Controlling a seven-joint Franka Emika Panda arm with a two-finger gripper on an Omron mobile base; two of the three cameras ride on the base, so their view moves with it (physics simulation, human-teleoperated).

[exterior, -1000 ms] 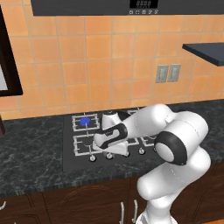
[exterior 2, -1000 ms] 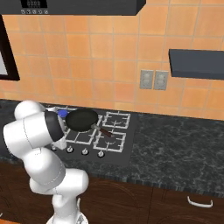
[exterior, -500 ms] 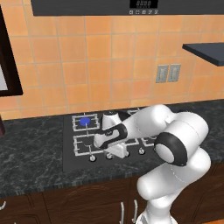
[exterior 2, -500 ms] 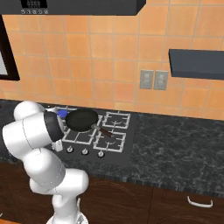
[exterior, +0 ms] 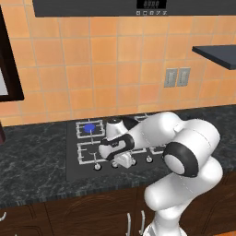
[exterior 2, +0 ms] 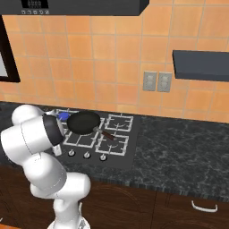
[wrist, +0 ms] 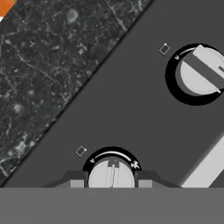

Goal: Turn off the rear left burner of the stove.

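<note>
The claw point(wrist: 111, 183) was clamped on a silver knob point(wrist: 111, 174) near the stove point(wrist: 144, 118) front edge; another knob point(wrist: 200, 72) beyond. Marbled tabletop point(wrist: 39, 78) lay alongside. The rear left burner point(exterior: 89, 127) glowed blue.

Flat black rectangular stoves point(exterior 2: 134, 152): one is counted.
Square silver-grey wire grates: four are made out in the left base view, one of them point(exterior: 90, 128) glowing blue.
Small round silver knobs: three point(exterior 2: 86, 155) are seen uncovered in the right base view; two point(wrist: 199, 74) are seen in the hand view.
Round black frying pans point(exterior 2: 83, 122): one.
Grey wall outlet plates point(exterior 2: 150, 81): two.
</note>
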